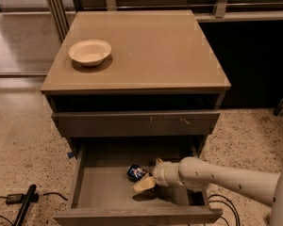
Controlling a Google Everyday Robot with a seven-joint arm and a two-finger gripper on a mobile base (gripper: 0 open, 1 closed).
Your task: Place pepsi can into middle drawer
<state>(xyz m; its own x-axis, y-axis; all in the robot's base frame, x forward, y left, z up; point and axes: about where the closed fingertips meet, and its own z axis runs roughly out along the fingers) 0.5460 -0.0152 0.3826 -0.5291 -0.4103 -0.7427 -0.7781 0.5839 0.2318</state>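
At the foot of the bench [170, 51], the middle drawer [103, 193] is pulled well out. It is the biggest open container here: grey floor, side walls, plain front, and nothing in it but the can and the arm's tip. Above it, the upper drawer front [132, 124] sits almost closed with only a dark gap over it, so its contents are hidden. The robot arm [226, 178] reaches in from the right, low over the drawer floor. The cream bowl [76, 51] stands on the bench top toward the left and looks empty, well apart from the action. The end effector [146, 178] is inside the drawer, right of centre, up against the can; it is open and has already released it. The pepsi can [137, 172] is in the middle drawer, tilted, at or just above the floor. Handling guess: light, thin-walled, dents if squeezed hard, and its smooth sides are slippery. It rolls if laid on its side. Best hold is across the mid-body, not the silver ends.
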